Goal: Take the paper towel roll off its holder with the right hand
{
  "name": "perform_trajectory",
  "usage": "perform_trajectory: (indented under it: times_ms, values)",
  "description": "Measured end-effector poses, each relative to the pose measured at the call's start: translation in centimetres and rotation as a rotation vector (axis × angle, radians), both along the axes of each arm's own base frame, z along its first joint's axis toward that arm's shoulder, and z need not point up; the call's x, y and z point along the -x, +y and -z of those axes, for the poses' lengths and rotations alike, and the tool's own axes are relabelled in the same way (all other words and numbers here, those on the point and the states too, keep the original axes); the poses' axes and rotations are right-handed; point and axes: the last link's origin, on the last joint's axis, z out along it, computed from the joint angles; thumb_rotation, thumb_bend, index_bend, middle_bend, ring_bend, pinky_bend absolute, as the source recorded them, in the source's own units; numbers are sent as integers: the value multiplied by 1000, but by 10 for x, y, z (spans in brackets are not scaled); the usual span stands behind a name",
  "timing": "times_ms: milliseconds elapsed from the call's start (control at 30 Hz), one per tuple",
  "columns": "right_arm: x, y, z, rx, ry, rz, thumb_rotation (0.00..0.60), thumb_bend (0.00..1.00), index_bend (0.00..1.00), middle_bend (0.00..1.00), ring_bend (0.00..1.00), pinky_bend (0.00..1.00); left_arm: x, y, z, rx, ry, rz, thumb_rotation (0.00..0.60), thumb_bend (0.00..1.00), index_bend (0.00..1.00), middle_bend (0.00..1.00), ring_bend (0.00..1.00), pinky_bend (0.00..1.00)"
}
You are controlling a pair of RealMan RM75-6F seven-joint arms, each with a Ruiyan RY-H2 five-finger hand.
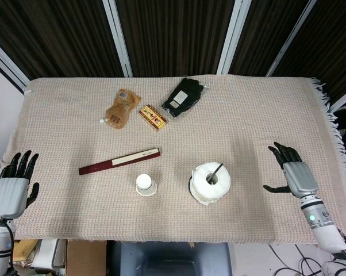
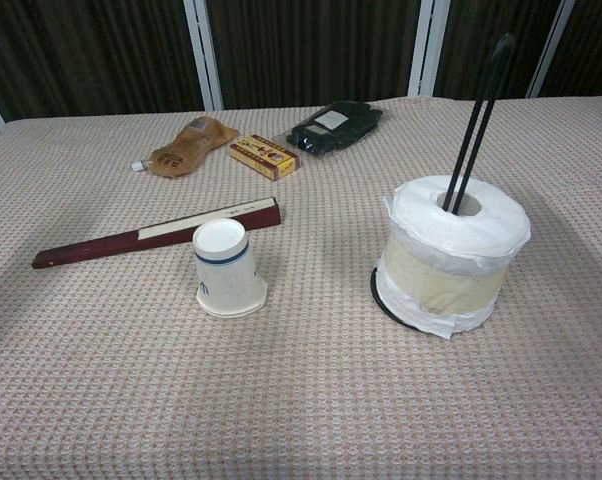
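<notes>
White paper towel roll (image 1: 210,183) sits threaded on its black holder (image 2: 478,120) at lower centre of the bench (image 1: 248,126); right hand (image 1: 292,171), fingers spread and empty, waits at lower right, clear for reaching.

Holder (image 2: 481,110) base mostly under the roll (image 2: 459,250)
</notes>
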Motion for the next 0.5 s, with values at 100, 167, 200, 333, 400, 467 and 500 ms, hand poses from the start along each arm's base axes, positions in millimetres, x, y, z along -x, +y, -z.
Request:
perform_trajectory:
  times_ms: [100,167,200,333,400,467,500]
  values:
    - [-1,0,1,-26,-25,-5,600,65,0,0,0,156,-1,-1,0,-3,2,-1,600,471,92,57,39,273]
    - [0,1,1,-54,-35,-8,600,65,0,0,0,156,-1,-2,2,-1,5,-1,600,471,93,57,40,273]
    - [0,1,1,-64,-37,-9,600,65,0,0,0,156,-2,-3,3,1,5,-1,600,470,93,58,39,273]
    - [-2,1,2,-92,-59,-15,600,65,0,0,0,156,0,-4,4,4,7,3,600,470,93,58,40,272]
    - [-3,1,3,-102,-80,-19,600,65,0,0,0,155,0,-5,4,1,2,6,600,469,93,58,39,273]
    - [-5,0,5,-115,-114,-27,600,65,0,0,0,155,2,-4,3,-2,-3,3,600,470,93,58,39,273]
    - [-6,-1,6,-122,-133,-31,600,65,0,0,0,155,2,-4,3,-2,-3,4,600,471,93,58,39,273]
